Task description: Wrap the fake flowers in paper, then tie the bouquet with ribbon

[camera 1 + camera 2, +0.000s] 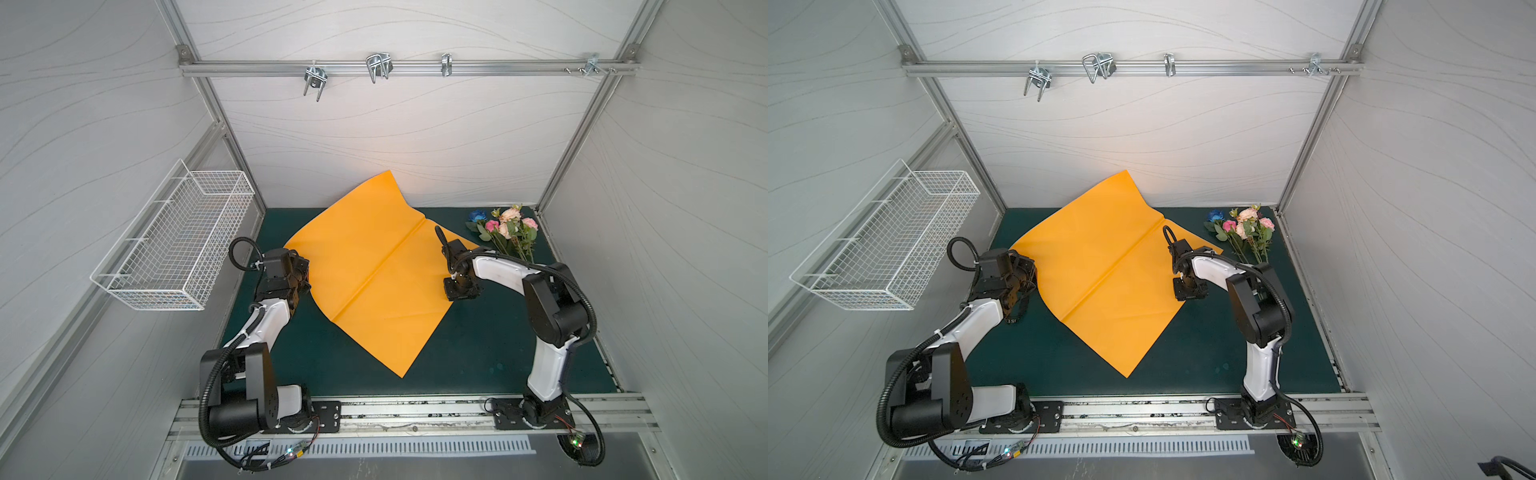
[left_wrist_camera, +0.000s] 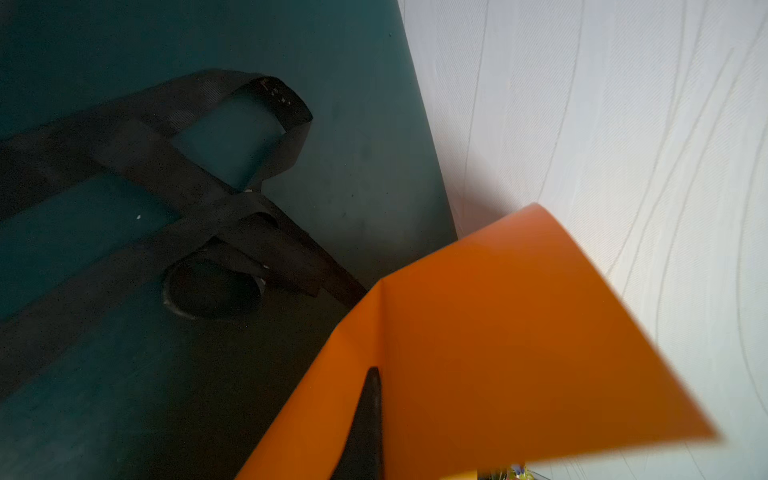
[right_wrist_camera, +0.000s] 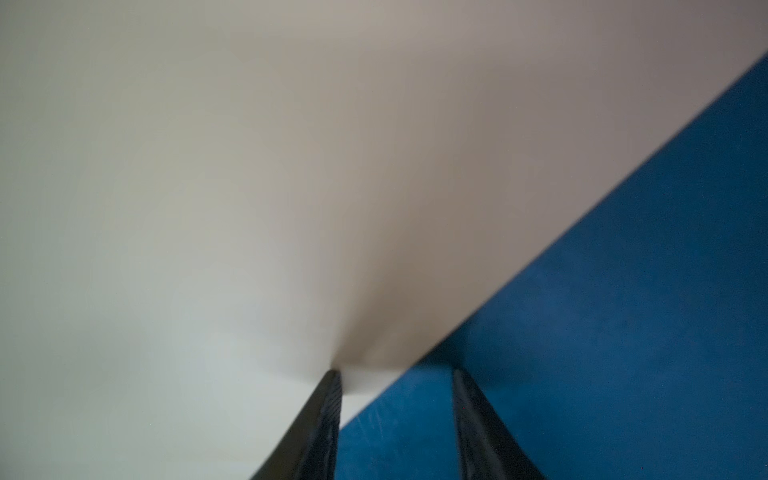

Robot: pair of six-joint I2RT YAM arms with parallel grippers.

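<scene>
1. The bouquet of fake flowers lies on the desk in the far right corner, just beside the orange paper sheet with its stems under the right arm.
2. The left end effector is clamped tight on the sheet's raised left edge, and a black ribbon lies looped nearby.
3. The right end effector stands partly open and grips nothing, with one finger on the sheet's right edge.
</scene>
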